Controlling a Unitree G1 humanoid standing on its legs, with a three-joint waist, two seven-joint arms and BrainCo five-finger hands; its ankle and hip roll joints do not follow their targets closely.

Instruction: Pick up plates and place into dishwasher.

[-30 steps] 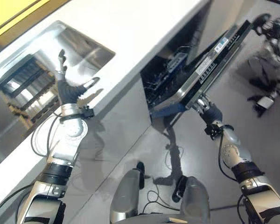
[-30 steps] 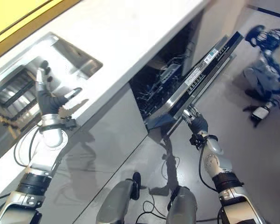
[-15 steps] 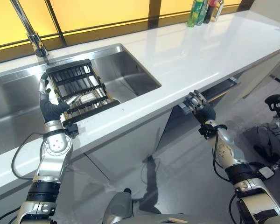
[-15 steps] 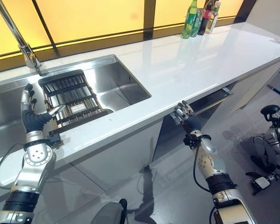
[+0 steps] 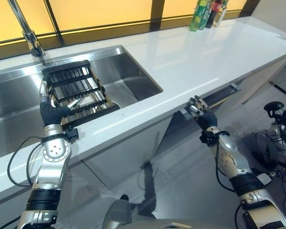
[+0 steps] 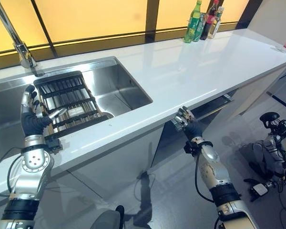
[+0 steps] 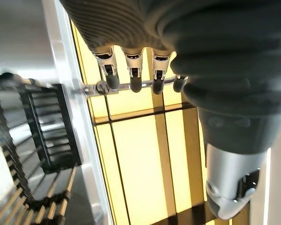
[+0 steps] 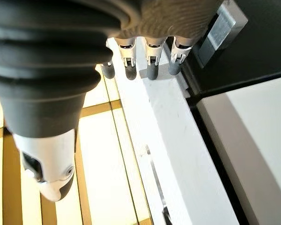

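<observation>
At the far left a slim chrome tap [image 6: 20, 45] rose from the back edge of a brushed steel sink [image 6: 118, 82] with straight walls and a flat floor. A dark rack [image 6: 66, 100] of thin parallel bars lay tilted inside the sink, toward its middle. No plates could be made out on it.

The left hand [image 6: 33, 119] was raised at the near rim of the sink, just beside the rack's left edge. Its silver fingers [image 7: 133, 75] stood straight and spread, the thumb apart, holding nothing; in the left wrist view the rack's bars showed beside them.

To the right of the sink stretched a smooth, glossy white counter [image 6: 190, 67] with a square front edge. At its far edge, against amber window panels, stood a small cluster of bottles [image 6: 202, 21], green and dark.

Below the counter, right of a plain grey cabinet front, the dishwasher [image 6: 207, 109] showed as a dark gap with a metal handle bar along its top. The door looked nearly closed.

The right hand [image 6: 185, 122] was held up at the counter's front edge, at the left end of that gap. Its fingers [image 8: 151, 63] were nearly straight and side by side, their dark tips near the white edge and a metal fitting, gripping nothing. Whether they touched the edge could not be told.
</observation>
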